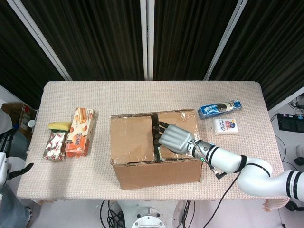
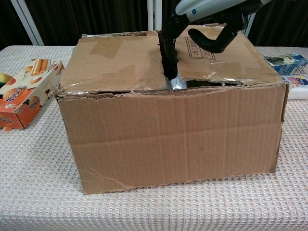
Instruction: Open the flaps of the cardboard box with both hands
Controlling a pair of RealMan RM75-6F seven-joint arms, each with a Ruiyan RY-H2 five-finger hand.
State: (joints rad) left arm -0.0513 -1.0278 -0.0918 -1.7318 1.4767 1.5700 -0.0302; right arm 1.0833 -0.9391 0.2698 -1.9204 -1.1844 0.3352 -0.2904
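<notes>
The brown cardboard box stands mid-table, its two taped top flaps lying flat with a dark seam between them. My right hand rests on the right flap. Its fingers hook down into the seam at that flap's inner edge, and the thumb curls above the flap. A gap shows under the right flap's front edge in the chest view. My left hand shows only as a sliver at the far left of the head view, off the table, fingers apart and holding nothing.
Left of the box lie an orange biscuit carton, a yellow item and a snack packet. To the right lie a blue packet and a white packet.
</notes>
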